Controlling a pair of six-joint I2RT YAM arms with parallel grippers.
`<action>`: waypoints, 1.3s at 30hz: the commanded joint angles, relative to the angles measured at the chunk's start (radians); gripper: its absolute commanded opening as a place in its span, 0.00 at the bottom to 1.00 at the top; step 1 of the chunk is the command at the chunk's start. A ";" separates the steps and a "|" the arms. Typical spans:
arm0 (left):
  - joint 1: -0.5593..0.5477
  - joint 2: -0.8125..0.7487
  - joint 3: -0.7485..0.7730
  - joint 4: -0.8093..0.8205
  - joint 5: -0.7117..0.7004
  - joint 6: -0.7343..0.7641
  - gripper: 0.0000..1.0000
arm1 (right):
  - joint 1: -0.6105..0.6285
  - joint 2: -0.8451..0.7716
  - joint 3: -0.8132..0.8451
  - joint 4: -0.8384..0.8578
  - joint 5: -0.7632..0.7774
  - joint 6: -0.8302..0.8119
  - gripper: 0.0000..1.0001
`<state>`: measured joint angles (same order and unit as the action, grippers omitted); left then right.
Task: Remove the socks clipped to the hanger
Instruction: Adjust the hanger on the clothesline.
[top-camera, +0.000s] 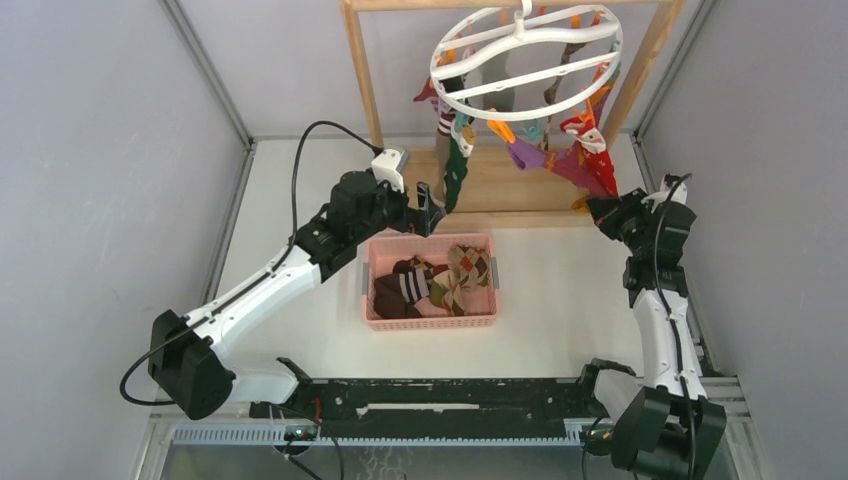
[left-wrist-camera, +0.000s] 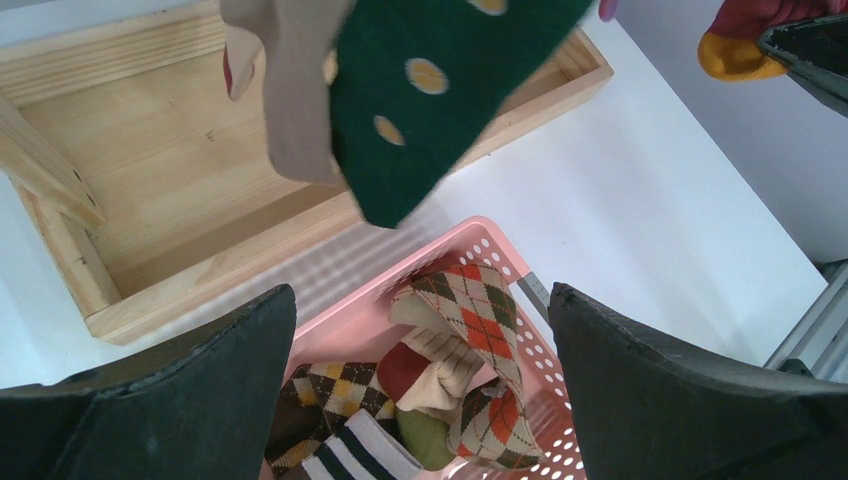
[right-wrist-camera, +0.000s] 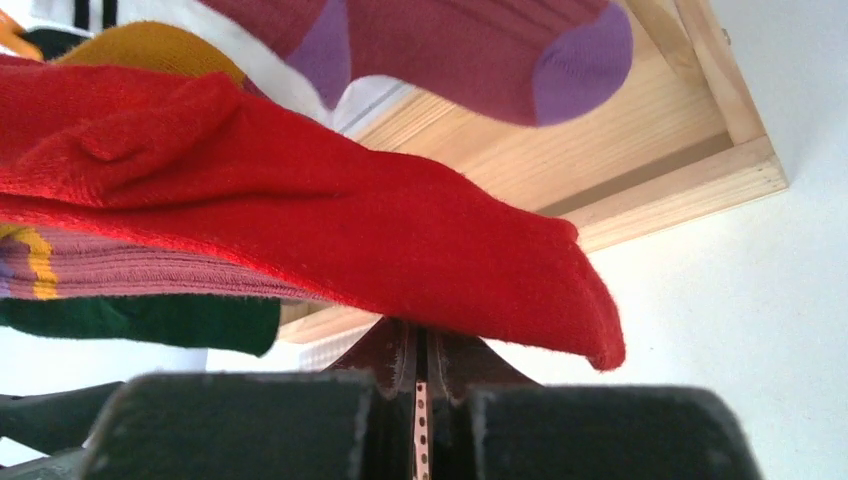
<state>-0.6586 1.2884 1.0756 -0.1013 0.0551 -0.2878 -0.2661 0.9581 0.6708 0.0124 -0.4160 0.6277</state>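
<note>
The unclipping step is being carried out, and the task is being judged as partly done. Many socks (top-camera: 520, 150) are being held by the clips of the hanger (top-camera: 521, 32), which is being carried by the wooden rack (top-camera: 362, 80) at the far middle of the table. Others are lying in the pink basket (top-camera: 430, 322), nearer in.

The right gripper (top-camera: 603, 208) is being held clenched just below the hanger's near right rim, with its tips meeting the underside of a red sock (right-wrist-camera: 330, 220). A purple and maroon sock is being drawn slantwise toward it, so a pinch of the edge is being judged likely, though whether fabric is actually being nipped cannot be told. The left gripper (left-wrist-camera: 420, 300) is being held released and wide above the far left corner of the basket. A green dotted sock (left-wrist-camera: 440, 90) is hanging just beyond its fingers, and nothing is being held between them.

The next move is being judged as a steady pull, downward and nearward, on the purple and maroon sock until its clip lets go. Care is being called for so that the light ring is not set swinging.

The socks are being shown as soft and of mixed kinds: red, maroon with purple toe, green and beige on the clips, argyle and striped in the basket. The hanger is being seen as a white ring with curved cross bars and orange and teal clips.
</note>
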 joint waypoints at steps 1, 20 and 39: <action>0.006 -0.028 -0.013 0.012 -0.003 0.009 1.00 | -0.035 0.022 0.009 0.100 -0.094 0.075 0.00; 0.001 0.002 -0.004 0.044 0.049 -0.020 1.00 | 0.013 0.094 0.016 0.126 -0.142 0.068 0.00; -0.066 0.049 0.035 0.094 0.087 -0.053 1.00 | 0.088 0.149 0.016 0.130 -0.141 0.051 0.02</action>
<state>-0.6868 1.3167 1.0756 -0.0685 0.1123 -0.3183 -0.2020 1.1103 0.6708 0.0975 -0.5549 0.6941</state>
